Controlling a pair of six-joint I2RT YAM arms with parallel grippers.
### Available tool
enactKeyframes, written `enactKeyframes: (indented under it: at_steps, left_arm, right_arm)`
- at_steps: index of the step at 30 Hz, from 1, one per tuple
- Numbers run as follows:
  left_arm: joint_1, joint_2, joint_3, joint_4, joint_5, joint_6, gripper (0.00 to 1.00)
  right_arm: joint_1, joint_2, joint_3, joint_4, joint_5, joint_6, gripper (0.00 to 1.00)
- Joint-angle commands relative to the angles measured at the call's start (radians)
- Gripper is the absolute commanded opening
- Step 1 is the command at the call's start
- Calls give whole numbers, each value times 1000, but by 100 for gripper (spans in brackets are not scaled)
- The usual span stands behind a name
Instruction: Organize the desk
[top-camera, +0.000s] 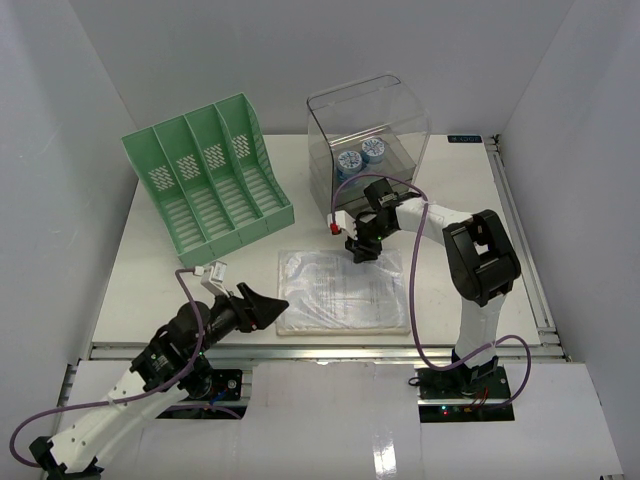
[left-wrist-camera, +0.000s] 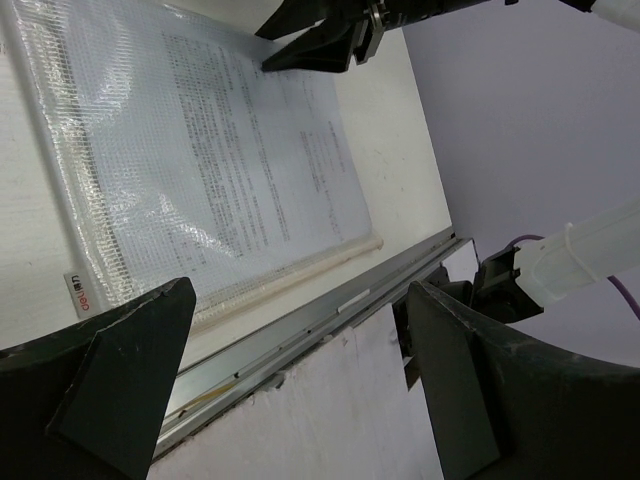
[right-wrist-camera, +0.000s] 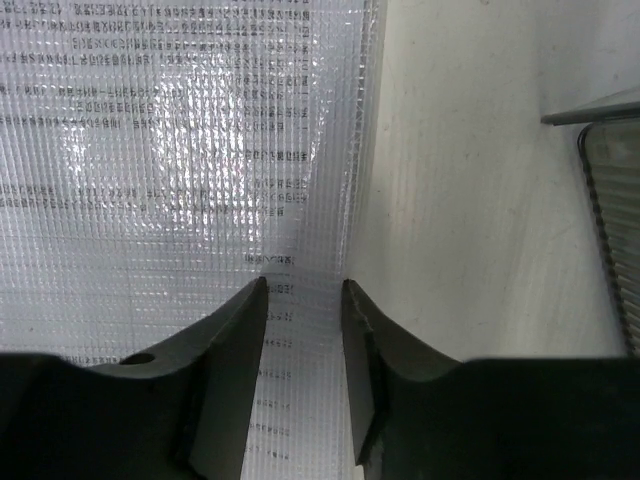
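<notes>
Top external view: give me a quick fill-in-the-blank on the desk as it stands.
The green file rack has ___ slots.
The clear plastic box holds ___ blue-and-white rolls.
The right gripper hangs over the mesh document pouch's ___ edge.
The left gripper's fingers are ___.
Missing words: four; two; far; open.

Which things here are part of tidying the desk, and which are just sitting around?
In play: desk, mesh document pouch, right gripper at its far edge, probably green file rack.
Sitting around: clear box, two blue-lidded tubs inside it, left gripper hovering open.
</notes>
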Motion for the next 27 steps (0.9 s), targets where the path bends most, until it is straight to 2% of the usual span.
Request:
enactKeyframes:
  at_steps: [1, 7, 15, 20, 27]
  left_arm:
    - [3, 17, -32, -10, -25, -80, 98]
    - [3, 58, -27, -9, -41, -108, 98]
    - [3, 82, 9, -9, -73, -98, 98]
    - [3, 99, 15, -8, -79, -97, 98]
    - [3, 115, 15, -8, -65, -89, 98]
  right_arm:
    - [8, 47, -41, -91, 49, 31, 26]
    - [4, -8, -70, -90, 17, 51, 8]
    - [-35, -154, -100, -93, -116, 67, 8]
    - [-46, -203, -112, -91, -133, 69, 8]
    - [-59, -191, -98, -73, -102, 91, 8]
